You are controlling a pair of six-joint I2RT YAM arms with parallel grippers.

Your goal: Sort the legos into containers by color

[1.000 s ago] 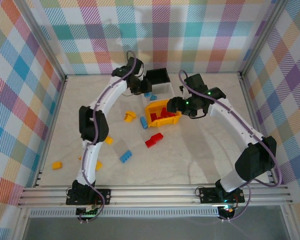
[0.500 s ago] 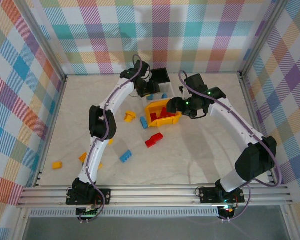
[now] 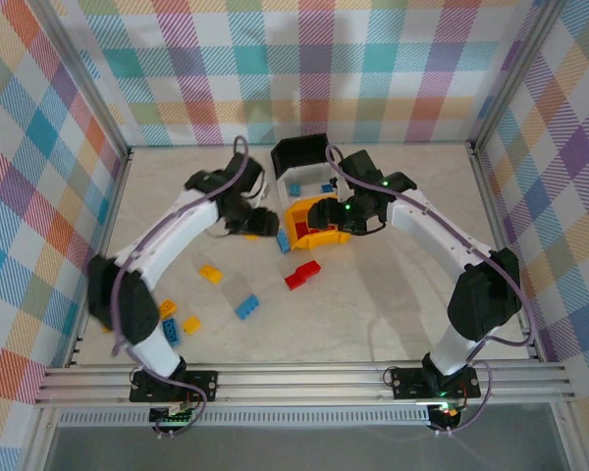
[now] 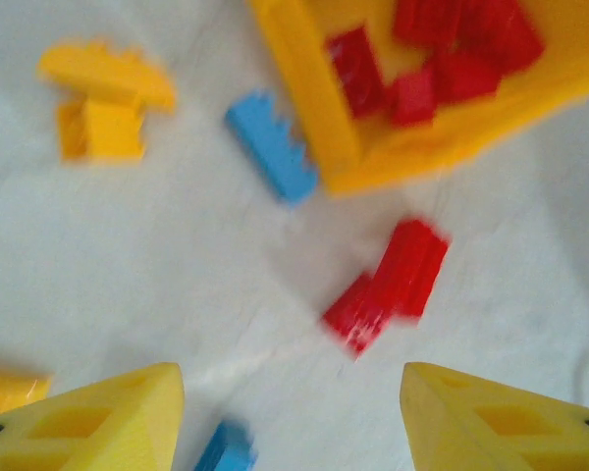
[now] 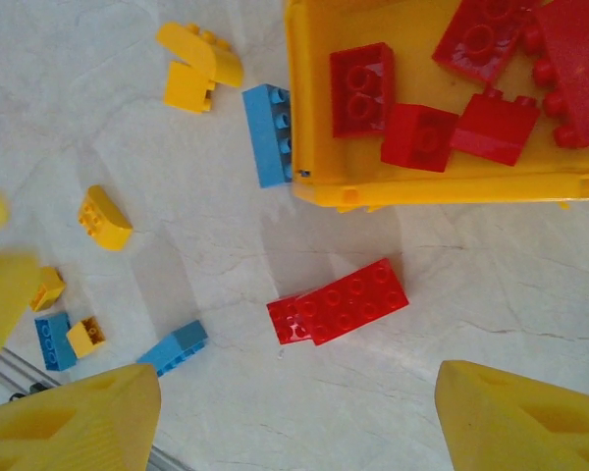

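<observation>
Three joined bins stand at the back: black [image 3: 300,152], white [image 3: 310,177] with blue bricks inside, and yellow-orange [image 3: 304,235] holding several red bricks [image 5: 363,88]. Loose legos lie on the table: a red brick [image 3: 302,275] [image 4: 388,285] [image 5: 339,302], a blue brick [image 3: 283,241] [image 5: 270,132] against the yellow bin's left wall, and another blue one [image 3: 246,308] [image 5: 172,348]. My left gripper [image 3: 265,224] [image 4: 290,383] hangs open just left of the yellow bin, holding nothing. Open and holding nothing too, my right gripper [image 3: 321,211] [image 5: 299,392] hovers over the yellow bin's front edge, above the red brick.
Yellow pieces lie left of the bins [image 5: 201,64] [image 4: 103,103], with one further out [image 3: 210,274] [image 5: 103,218]. A small cluster of yellow and blue bricks [image 3: 177,319] sits near the left arm's base. Plaid walls and metal rails enclose the table.
My left arm has swung back from above the white bin, left to a spot above the table beside the yellow bin. The right gripper has shifted slightly left over the yellow bin.
</observation>
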